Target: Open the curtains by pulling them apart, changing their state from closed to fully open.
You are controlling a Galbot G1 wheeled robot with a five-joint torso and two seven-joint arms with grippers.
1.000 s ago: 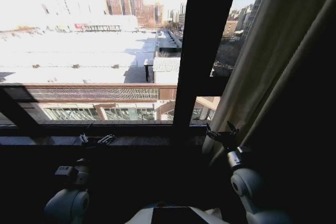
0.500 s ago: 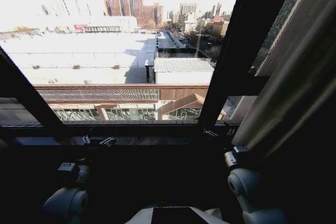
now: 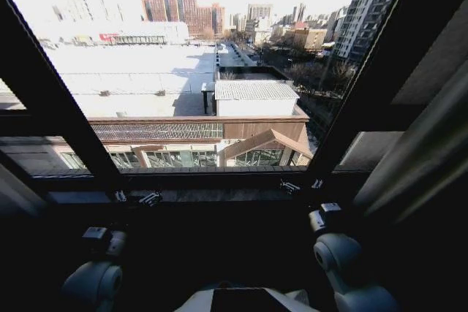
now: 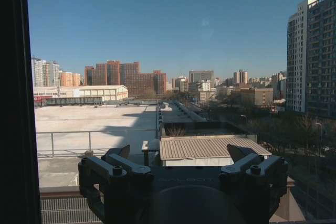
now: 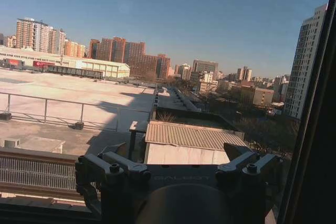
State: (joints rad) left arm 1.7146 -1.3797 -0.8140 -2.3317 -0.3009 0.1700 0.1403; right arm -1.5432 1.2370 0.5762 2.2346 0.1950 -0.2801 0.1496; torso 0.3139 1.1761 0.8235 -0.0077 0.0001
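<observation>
The right curtain (image 3: 428, 155) hangs as shaded beige folds at the far right of the head view, beside a slanting dark window frame bar (image 3: 365, 100). A dim grey fold at the lower left edge may be the left curtain (image 3: 13, 193). My right gripper (image 3: 300, 185) is held up at the sill, left of the right curtain and apart from it. My left gripper (image 3: 136, 197) is at the sill on the left. In the wrist views the left gripper (image 4: 180, 153) and the right gripper (image 5: 177, 150) are both open, with nothing between the fingers and the city beyond.
The window sill (image 3: 219, 195) runs across just beyond both grippers, with glass behind it. A second dark frame bar (image 3: 55, 100) slants up on the left. Both arms' white elbows sit low at the near edge.
In the head view the frame bars and right curtain have slid to the right, so the camera moved. The right gripper, earlier against the curtain's edge, now stands apart from it.
</observation>
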